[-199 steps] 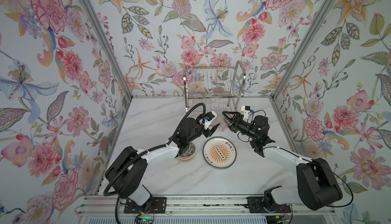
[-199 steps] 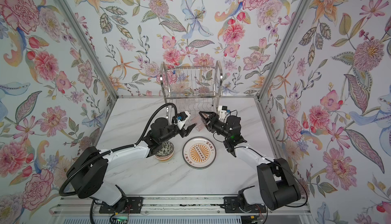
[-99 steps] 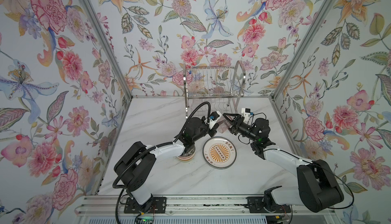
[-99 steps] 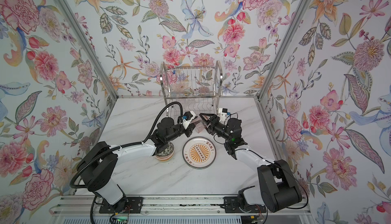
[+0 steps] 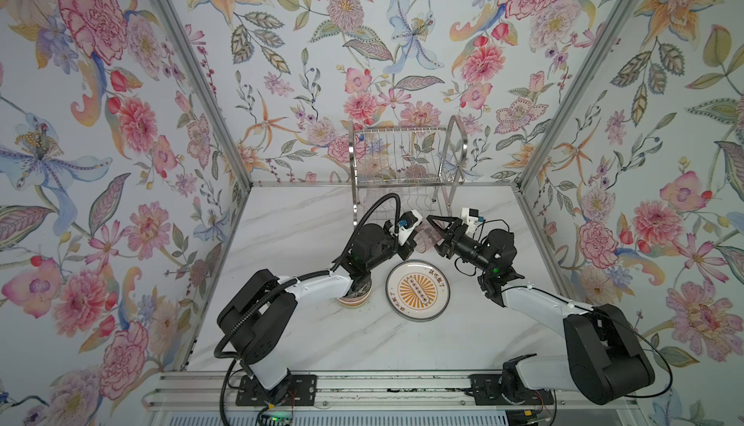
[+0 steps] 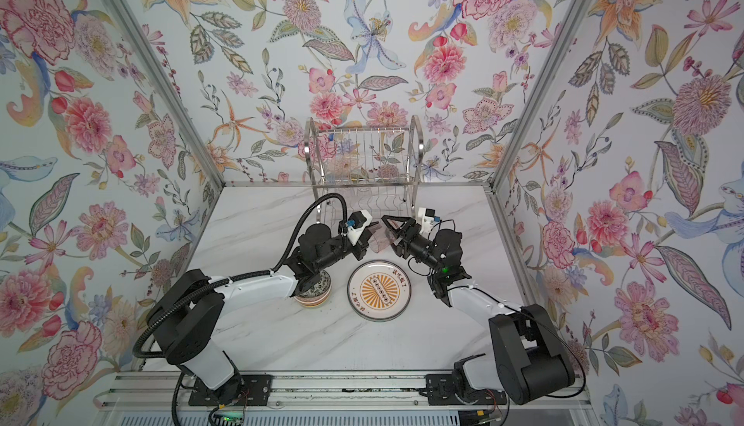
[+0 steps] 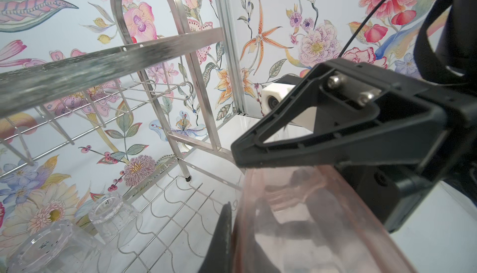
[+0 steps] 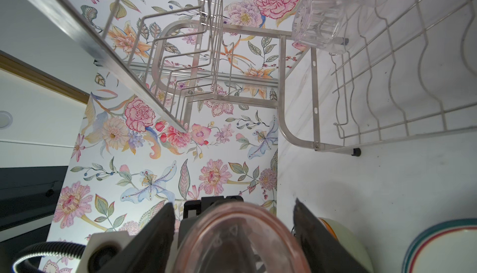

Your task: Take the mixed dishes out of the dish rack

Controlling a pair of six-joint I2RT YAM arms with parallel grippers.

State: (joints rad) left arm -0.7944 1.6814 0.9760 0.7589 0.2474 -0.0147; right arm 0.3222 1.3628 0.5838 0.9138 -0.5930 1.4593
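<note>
The pink cup (image 5: 422, 239) is in the air over the tabletop (image 5: 302, 222), just in front of the dish rack (image 5: 402, 154), which stands at the middle of the far edge. The left jaws are clenched on the wall of the cup, with one finger (image 7: 222, 233) on its outside. The right jaws are released and stand spread around the other end of the cup, so the cup lies between them. A plate (image 5: 417, 290) and a bowl (image 5: 354, 299) rest on the tabletop closer to the front edge.
</note>
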